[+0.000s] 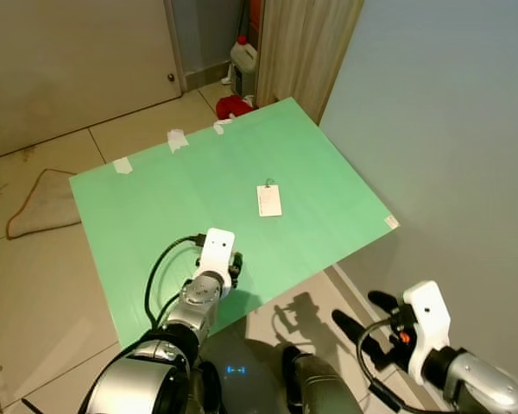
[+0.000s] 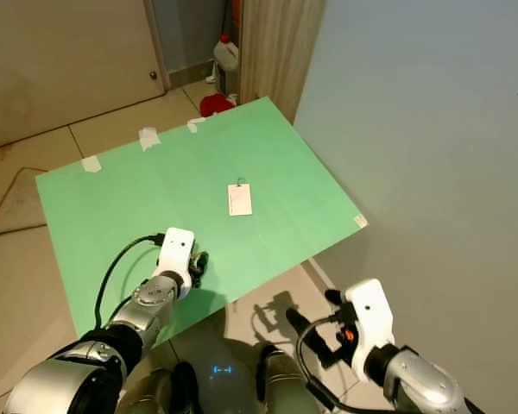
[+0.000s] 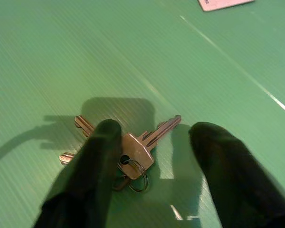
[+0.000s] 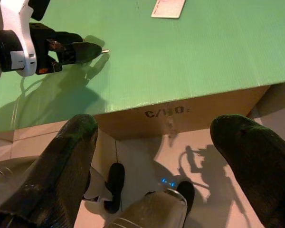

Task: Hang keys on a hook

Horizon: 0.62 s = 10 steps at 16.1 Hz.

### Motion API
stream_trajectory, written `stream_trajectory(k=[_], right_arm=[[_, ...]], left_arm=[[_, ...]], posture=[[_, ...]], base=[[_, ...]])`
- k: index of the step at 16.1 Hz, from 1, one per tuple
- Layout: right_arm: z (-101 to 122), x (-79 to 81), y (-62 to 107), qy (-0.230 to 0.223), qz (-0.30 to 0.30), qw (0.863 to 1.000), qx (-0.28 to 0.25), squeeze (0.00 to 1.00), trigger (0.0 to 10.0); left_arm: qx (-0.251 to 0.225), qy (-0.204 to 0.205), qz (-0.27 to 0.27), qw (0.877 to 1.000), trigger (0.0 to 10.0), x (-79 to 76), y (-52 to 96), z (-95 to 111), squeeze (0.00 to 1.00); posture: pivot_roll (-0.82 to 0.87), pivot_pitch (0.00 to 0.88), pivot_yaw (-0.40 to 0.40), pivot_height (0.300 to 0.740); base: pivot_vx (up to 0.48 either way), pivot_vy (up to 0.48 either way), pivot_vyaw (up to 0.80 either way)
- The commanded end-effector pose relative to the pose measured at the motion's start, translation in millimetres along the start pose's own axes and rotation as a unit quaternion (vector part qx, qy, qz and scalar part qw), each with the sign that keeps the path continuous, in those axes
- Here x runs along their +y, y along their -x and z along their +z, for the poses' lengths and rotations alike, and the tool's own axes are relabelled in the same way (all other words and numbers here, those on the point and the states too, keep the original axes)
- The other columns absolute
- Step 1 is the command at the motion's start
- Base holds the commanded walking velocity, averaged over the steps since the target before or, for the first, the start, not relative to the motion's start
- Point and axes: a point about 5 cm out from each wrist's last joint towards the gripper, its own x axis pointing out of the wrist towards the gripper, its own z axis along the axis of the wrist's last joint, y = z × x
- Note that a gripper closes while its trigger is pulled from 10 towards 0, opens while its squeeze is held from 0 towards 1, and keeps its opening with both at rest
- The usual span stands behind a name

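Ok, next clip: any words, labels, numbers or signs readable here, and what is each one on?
"C/NO" (middle letters smudged, partly a guess): printed in black on the brown cardboard box side under the green sheet.
White card on the sheet: any print too small to read.
White bottle on the floor: label unreadable.

1. Even, bright indoor light; both head views are sharp, with no motion blur.
2. Hard shadows of the arms fall on the floor tiles [image 1: 306, 310] (light from above and behind).
3. A soft sheen streaks the green desk [image 3: 237, 71].
4. Up close, the left claw [image 3: 152, 156] and right claw [image 4: 156, 142] fingers are blurred, dark masses; the keys [image 3: 128, 149] stay fairly crisp.
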Motion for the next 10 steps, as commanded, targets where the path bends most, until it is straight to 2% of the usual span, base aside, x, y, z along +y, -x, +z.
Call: stream_trajectory(k=[1,6,7,8,10], right_arm=[[0,0.7,4.6,0.0,0.001,1.0,0.007,0.0,10.0],[-5,3.5,9.0,0.0,0.006,1.0,0.022,0.0,10.0],[-5,3.7,9.6,0.0,0.006,1.0,0.023,0.0,10.0],[-5,4.0,10.3,0.001,0.007,1.0,0.024,0.0,10.0],[-7,5.1,12.3,0.002,0.008,1.0,0.028,0.0,10.0]], left_arm=[[0.018,0.002,-0.001,1.0,10.0,-4.6,1.6,-9,1.0],[0.031,0.021,-0.006,0.999,10.0,-10.1,3.1,-15,1.0],[0.036,0.024,-0.006,0.999,10.0,-11.2,3.4,-17,0.91],[0.04,0.025,-0.008,0.999,10.0,-12.0,3.6,-18,0.0],[0.043,0.022,-0.009,0.999,10.0,-12.0,4.0,-19,0.0]], posture=[[-0.45,0.268,-0.045,0.74],[-0.46,0.258,-0.049,0.74],[-0.46,0.258,-0.052,0.74],[-0.46,0.258,-0.054,0.74],[-0.47,0.257,-0.055,0.74]], base=[[0.0,0.0,0.0],[0.0,0.0,0.0],[0.0,0.0,0.0],[0.0,0.0,0.0],[0.0,0.0,0.0]])
